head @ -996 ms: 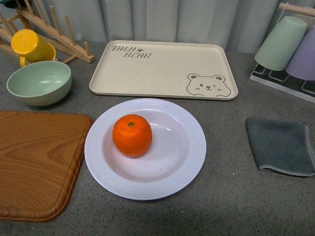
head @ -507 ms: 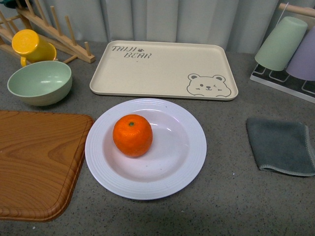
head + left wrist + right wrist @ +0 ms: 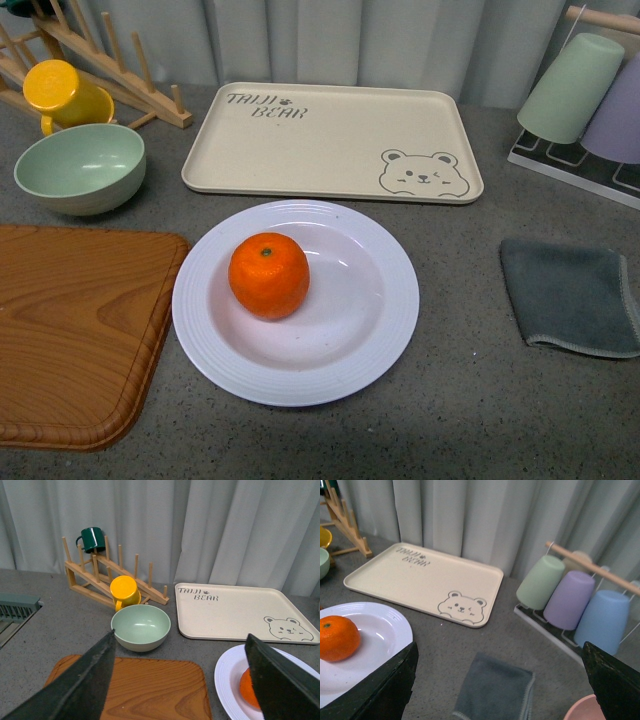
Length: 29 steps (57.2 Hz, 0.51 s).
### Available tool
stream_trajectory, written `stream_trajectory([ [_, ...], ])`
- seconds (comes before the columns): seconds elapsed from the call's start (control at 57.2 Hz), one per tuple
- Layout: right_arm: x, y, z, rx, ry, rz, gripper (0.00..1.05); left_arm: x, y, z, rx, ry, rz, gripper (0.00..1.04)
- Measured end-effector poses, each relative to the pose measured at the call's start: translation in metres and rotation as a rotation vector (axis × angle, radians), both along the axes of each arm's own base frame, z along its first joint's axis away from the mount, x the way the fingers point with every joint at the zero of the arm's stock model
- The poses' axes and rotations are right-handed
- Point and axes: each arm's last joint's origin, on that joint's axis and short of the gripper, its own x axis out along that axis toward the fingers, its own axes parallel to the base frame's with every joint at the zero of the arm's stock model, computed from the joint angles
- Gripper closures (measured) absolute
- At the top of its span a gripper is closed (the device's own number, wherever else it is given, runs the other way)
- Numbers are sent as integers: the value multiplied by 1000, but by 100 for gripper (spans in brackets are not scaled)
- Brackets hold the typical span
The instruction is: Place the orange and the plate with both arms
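The orange (image 3: pixel 268 275) sits left of centre in the white plate (image 3: pixel 390 310) on the grey counter, in front of the beige bear tray (image 3: pixel 330 140). Neither arm shows in the front view. My left gripper (image 3: pixel 182 682) is open and empty above the wooden board (image 3: pixel 150 685); the plate (image 3: pixel 227 672) and part of the orange (image 3: pixel 246 687) show behind one finger. My right gripper (image 3: pixel 500 690) is open and empty above the grey cloth (image 3: pixel 492 690); the orange (image 3: pixel 337 637) and plate (image 3: pixel 390 625) lie to its side.
A pale green bowl (image 3: pixel 80 167), a yellow cup (image 3: pixel 65 95) and a wooden rack (image 3: pixel 110 60) stand at the back left. The wooden board (image 3: pixel 70 330) lies left of the plate. A grey cloth (image 3: pixel 570 295) lies right. Upturned cups (image 3: pixel 585 95) stand on a rack at the back right.
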Motion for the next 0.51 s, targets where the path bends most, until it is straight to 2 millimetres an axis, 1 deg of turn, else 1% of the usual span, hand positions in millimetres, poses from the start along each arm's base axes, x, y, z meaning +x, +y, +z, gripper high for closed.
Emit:
stream_trajectory([
  [0.017, 3, 1, 0, 1, 12, 3, 9, 0, 0, 0, 0, 0, 0, 23],
  [0.052, 22, 5, -5, 20, 104, 6, 9, 0, 0, 0, 0, 0, 0, 12],
  [0.087, 38, 9, -14, 40, 195, 7, 9, 0, 0, 0, 1, 0, 0, 5],
  [0.14, 57, 14, -27, 76, 320, 10, 9, 0, 0, 0, 3, 0, 0, 7],
  [0.175, 70, 18, -36, 101, 402, 14, 9, 0, 0, 0, 3, 0, 0, 7],
  [0.262, 87, 25, -50, 162, 520, 31, 9, 0, 0, 0, 3, 0, 0, 7],
  [0.384, 106, 35, -66, 263, 659, 46, 9, 0, 0, 0, 3, 0, 0, 7],
  [0.507, 128, 48, -84, 400, 818, 43, 9, 0, 0, 0, 3, 0, 0, 7],
])
